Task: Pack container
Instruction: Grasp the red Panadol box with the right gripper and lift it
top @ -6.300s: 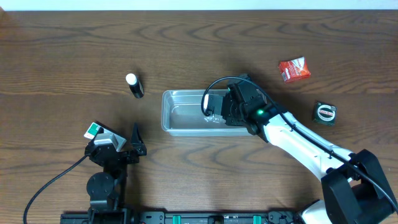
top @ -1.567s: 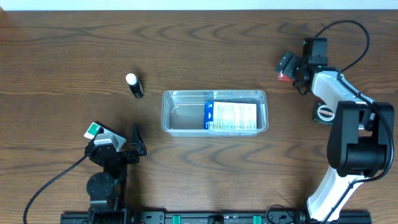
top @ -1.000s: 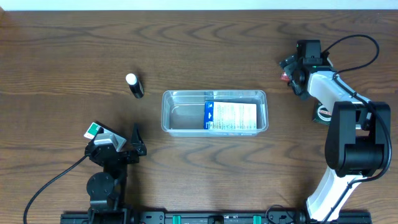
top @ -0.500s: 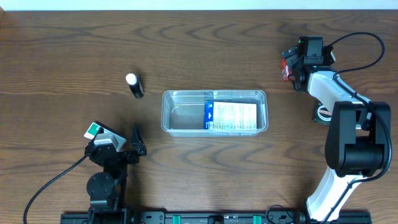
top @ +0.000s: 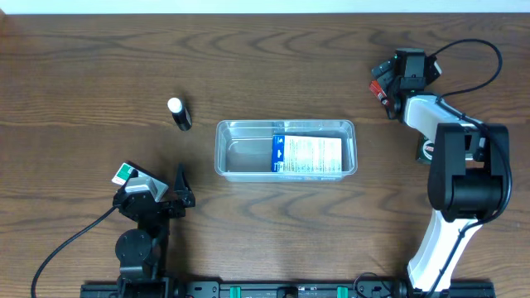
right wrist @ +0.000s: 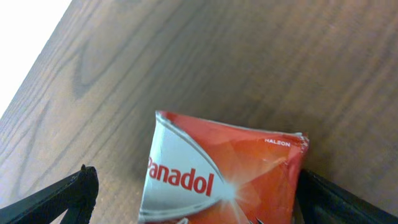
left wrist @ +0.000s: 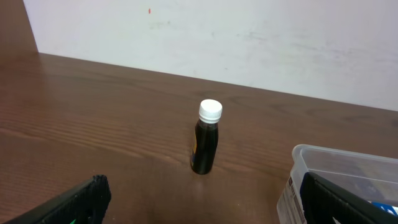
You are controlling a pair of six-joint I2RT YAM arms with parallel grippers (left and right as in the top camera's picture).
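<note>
The clear container lies mid-table with a blue-and-white box in its right half. Its corner shows at the right of the left wrist view. At the far right, my right gripper is open and low over a red Panadol packet. In the right wrist view the packet lies flat on the wood between the wide-spread fingers of the right gripper. My left gripper rests open near the front left, empty, facing a small dark bottle.
The white-capped dark bottle stands left of the container. A round tape measure lies at the right, partly hidden by my right arm. The table's far edge runs close behind the packet.
My right arm has left the container, where the box now lies, and swung to the red packet. Over the last second it only shifted slightly there. The left arm has not moved.
</note>
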